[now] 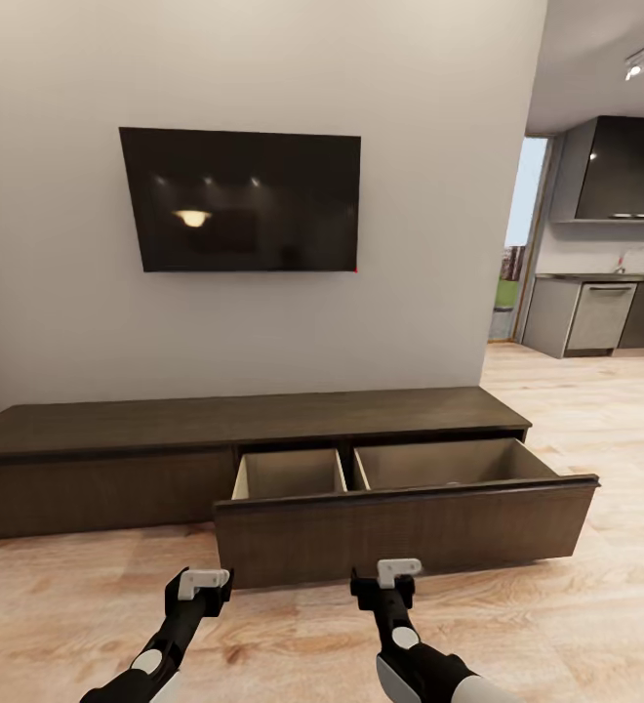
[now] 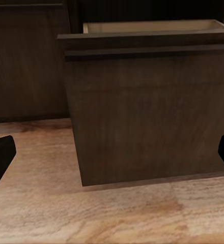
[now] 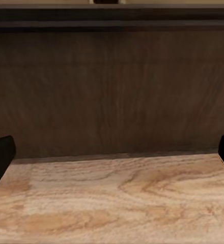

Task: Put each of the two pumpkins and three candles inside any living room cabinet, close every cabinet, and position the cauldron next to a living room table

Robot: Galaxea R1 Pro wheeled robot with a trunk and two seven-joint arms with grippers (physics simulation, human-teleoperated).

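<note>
Big grey wall [image 1: 263, 332] w/ a dark TV [image 1: 249, 200] mounted on it, kitchen off to the right thru the opening. Below that, the cabinet [image 1: 117, 459]: long, low, dark wood, sitting on the pale wood floor [image 1: 615, 605]. Its right-hand drawer [image 1: 405, 532] is pulled out toward the robot, two light-lined compartments showing, the left one looks empty from here, something small and white just visible in the right. Left front looks shut. Robot's parked right in front, both arms low. Left gripper [image 1: 201, 584] hangs just short of the drawer front's left end, fingers spread wide, nothing between them; wrist cam shows the drawer's corner dead ahead. Right gripper [image 1: 388, 576] same deal, spread wide, empty, facing the drawer front square on. Handling guess: the drawer's a stiff, heavy-ish wooden box, no handle, so best purchase prob the top lip of the front panel, or a flat push on the face to close it. Should slide straight, not fragile.
</note>
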